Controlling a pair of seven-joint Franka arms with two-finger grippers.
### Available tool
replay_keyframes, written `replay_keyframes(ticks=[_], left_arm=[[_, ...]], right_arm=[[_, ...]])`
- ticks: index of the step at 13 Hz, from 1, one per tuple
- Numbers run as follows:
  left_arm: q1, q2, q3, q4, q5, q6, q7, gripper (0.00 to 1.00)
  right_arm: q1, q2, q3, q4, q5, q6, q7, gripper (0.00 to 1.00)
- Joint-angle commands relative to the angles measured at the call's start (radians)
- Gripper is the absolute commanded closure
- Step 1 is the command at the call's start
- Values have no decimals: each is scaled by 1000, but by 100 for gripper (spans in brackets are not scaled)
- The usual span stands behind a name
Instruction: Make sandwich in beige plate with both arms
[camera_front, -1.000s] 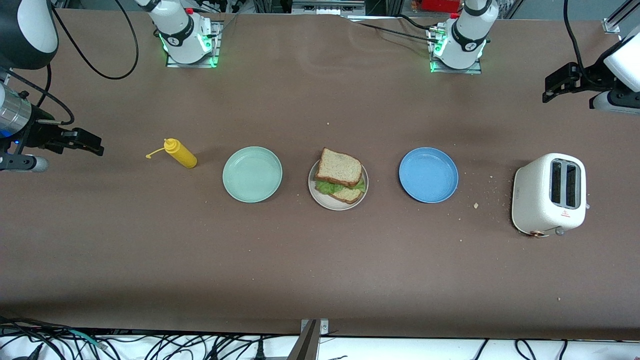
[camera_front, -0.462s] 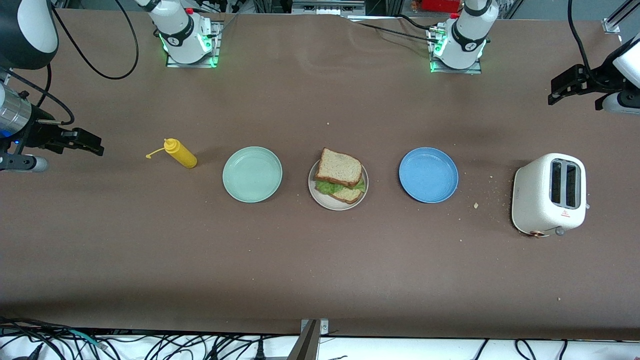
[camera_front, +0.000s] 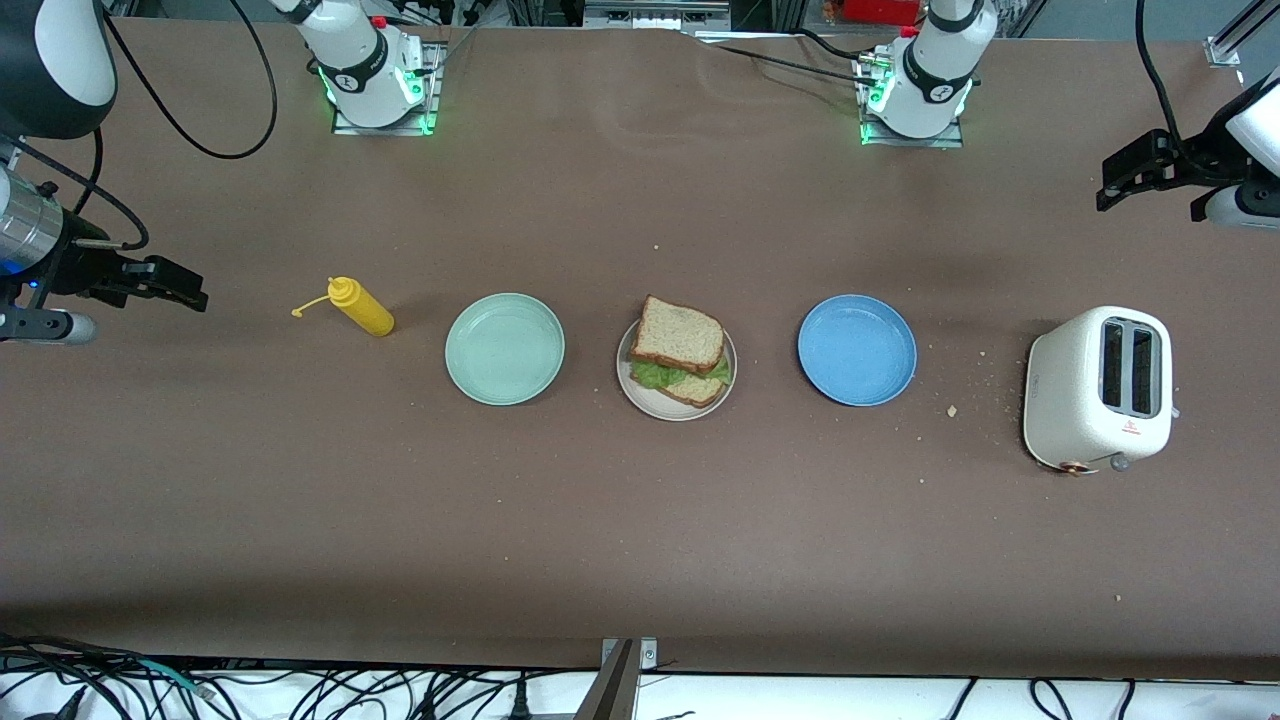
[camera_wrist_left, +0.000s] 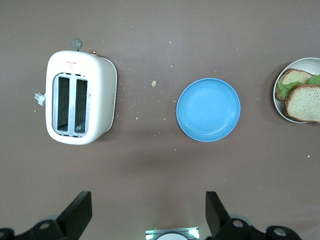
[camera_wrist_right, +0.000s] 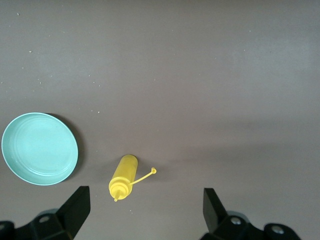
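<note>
While both arms hung back at the table's two ends, the sandwich (camera_front: 680, 355) sat finished on the beige plate (camera_front: 640, 396) at the middle of the table, between the mint plate (camera_front: 504, 348) and the blue plate (camera_front: 857, 349). Top slice sat skewed off the bottom one, lettuce (camera_front: 652, 375) poking out on the side toward the right arm's end. Right gripper (camera_front: 168, 284) hovered over the table edge at its own end, near the mustard bottle (camera_front: 362, 307), fingers spread wide, empty. Left gripper (camera_front: 1135, 170) hovered over its own end, near the toaster (camera_front: 1098, 390), fingers likewise apart, nothing held.

Handling guess: the stack looked light, soft, crumbly; crumbs already lay scattered near the toaster. A squeeze on the bread faces would dent it, and the loose lettuce would let the slices slide. Safer hold seemed the crust edges, pinched gently, or just the plate rim, which looked stiff but shallow and maybe slick.
</note>
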Motion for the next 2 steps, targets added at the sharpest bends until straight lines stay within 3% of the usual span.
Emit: replay_keyframes(ticks=[1,2], left_arm=[[10,-15,-9,-25,43,23,-6,0],[16,-15,-9,-25,45,23,-5,0]], right_arm=[[-3,-5,2,9,4,-14,6,0],[-3,-5,2,9,4,-14,6,0]])
